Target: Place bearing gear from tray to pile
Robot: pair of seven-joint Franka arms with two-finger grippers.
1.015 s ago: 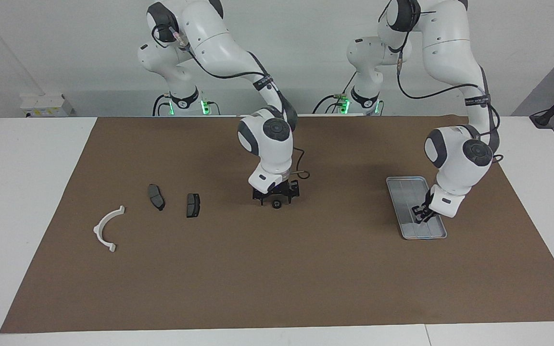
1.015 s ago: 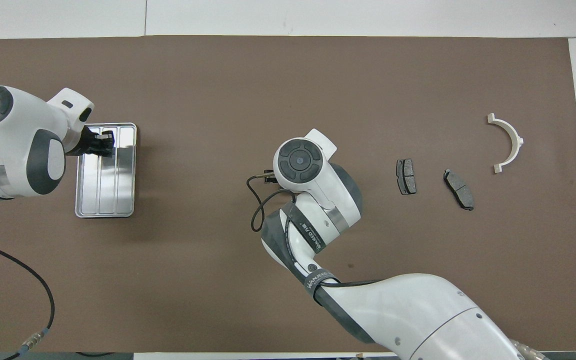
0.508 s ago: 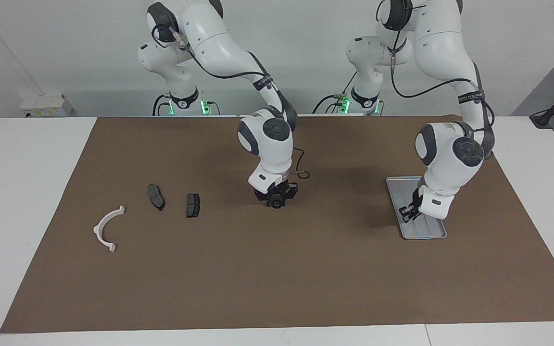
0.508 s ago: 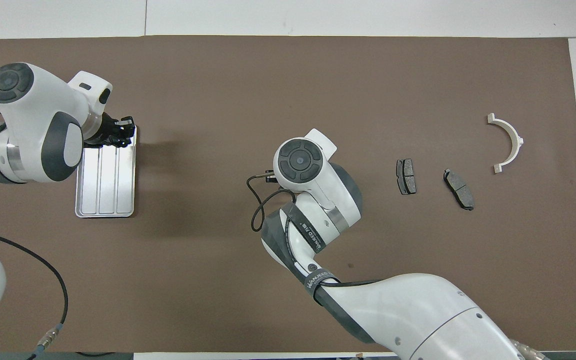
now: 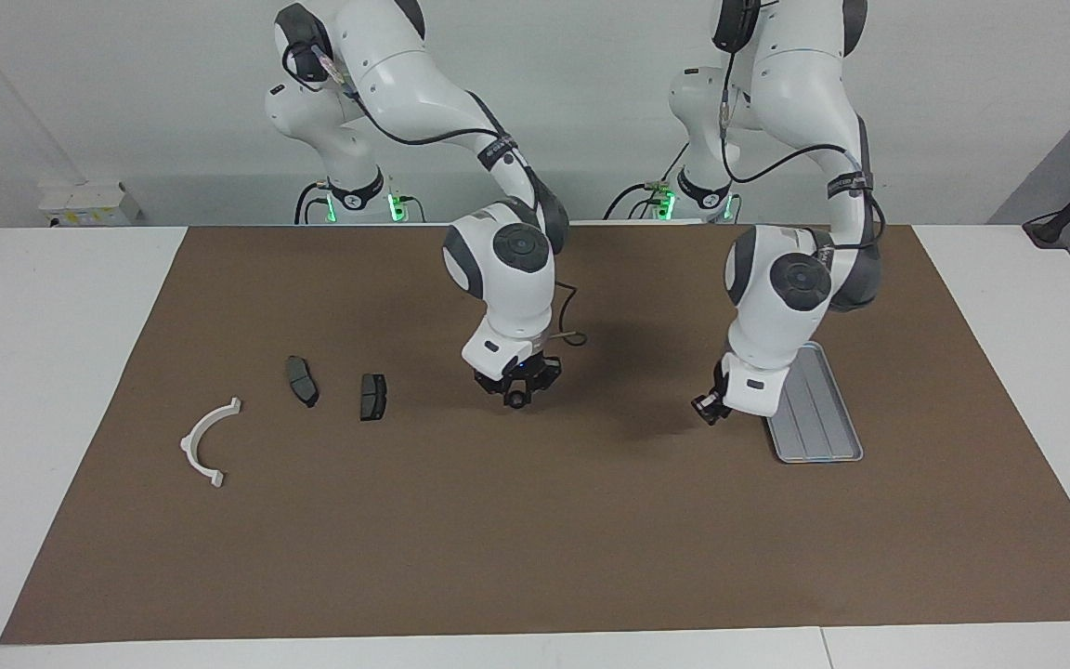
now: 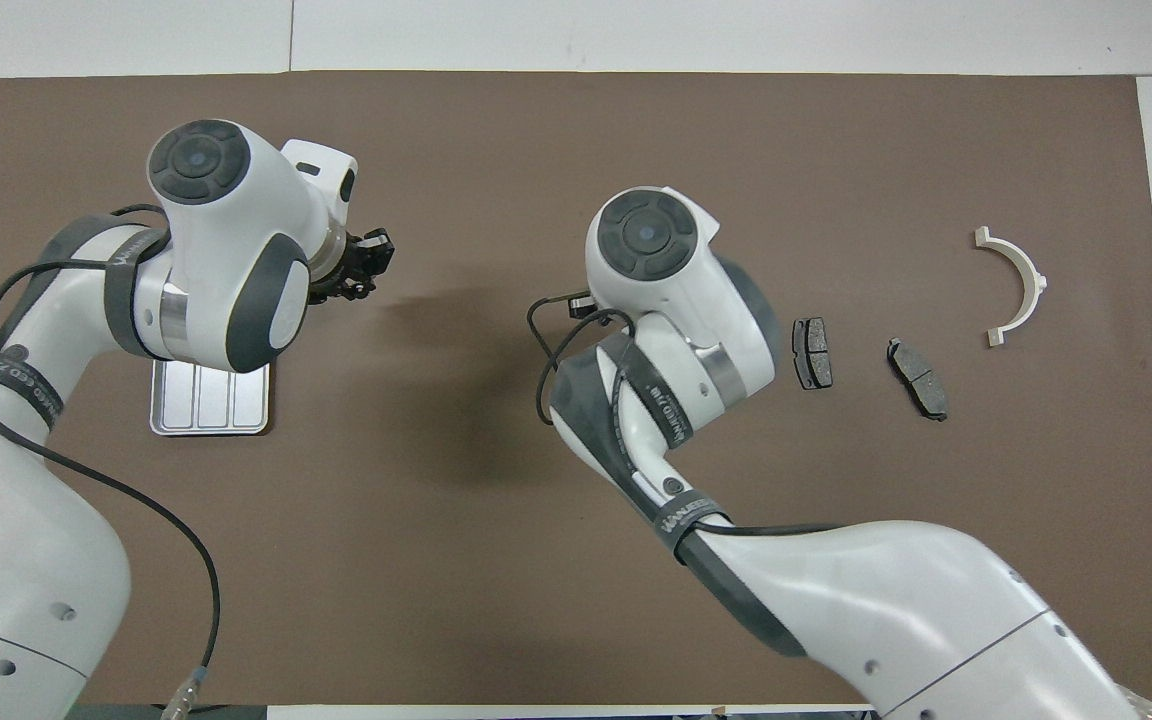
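My right gripper (image 5: 515,392) is shut on a small dark round bearing gear (image 5: 517,401) and holds it just above the brown mat, mid-table. In the overhead view the right arm's wrist hides both. The pile lies toward the right arm's end: a white curved bracket (image 5: 207,444) (image 6: 1016,285) and two dark brake pads (image 5: 302,380) (image 5: 372,396) (image 6: 812,353) (image 6: 917,378). The silver tray (image 5: 818,418) (image 6: 206,410) lies toward the left arm's end; its visible part holds nothing. My left gripper (image 5: 708,409) (image 6: 366,265) hangs over the mat beside the tray.
A brown mat (image 5: 535,539) covers most of the white table. A black cable loops off the right wrist (image 6: 546,350). The left arm's forearm covers much of the tray in the overhead view.
My right gripper closed on the bearing gear, lifted it off the mat and shifted slightly toward the pile. My left gripper rose out of the tray and swung toward mid-table.
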